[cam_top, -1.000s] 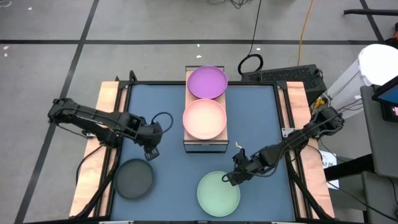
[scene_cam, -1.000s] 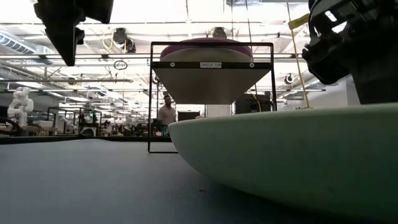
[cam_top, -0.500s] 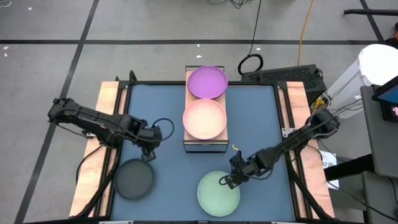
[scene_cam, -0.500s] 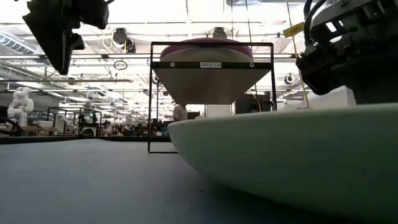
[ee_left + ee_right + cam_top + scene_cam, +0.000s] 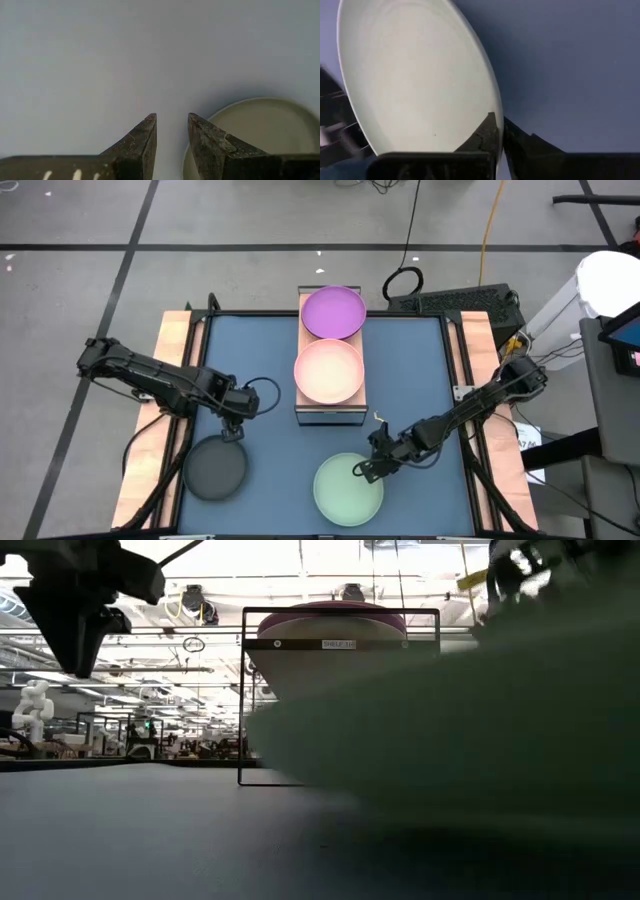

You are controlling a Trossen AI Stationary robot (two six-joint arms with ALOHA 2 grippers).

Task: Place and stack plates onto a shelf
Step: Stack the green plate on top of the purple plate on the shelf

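I have the right gripper (image 5: 366, 469) low over the dark blue mat (image 5: 270, 440), at the far right rim of the mint green plate (image 5: 347, 490). In the right wrist view its fingers (image 5: 487, 132) are clamped on that rim, one on the inside of the plate (image 5: 415, 80) and one on the outside. The low view shows the plate (image 5: 450, 730) large and blurred.

My left gripper (image 5: 232, 433) hangs just above the far edge of the black plate (image 5: 214, 468), which lies flat near the mat's front left corner. In the left wrist view the fingers (image 5: 145, 140) stand slightly apart with nothing between them, and the plate (image 5: 260, 130) lies just beside one fingertip.

On the shelf (image 5: 331, 412) at the back centre of the bench, a purple plate (image 5: 333, 312) sits behind a pink plate (image 5: 328, 371).
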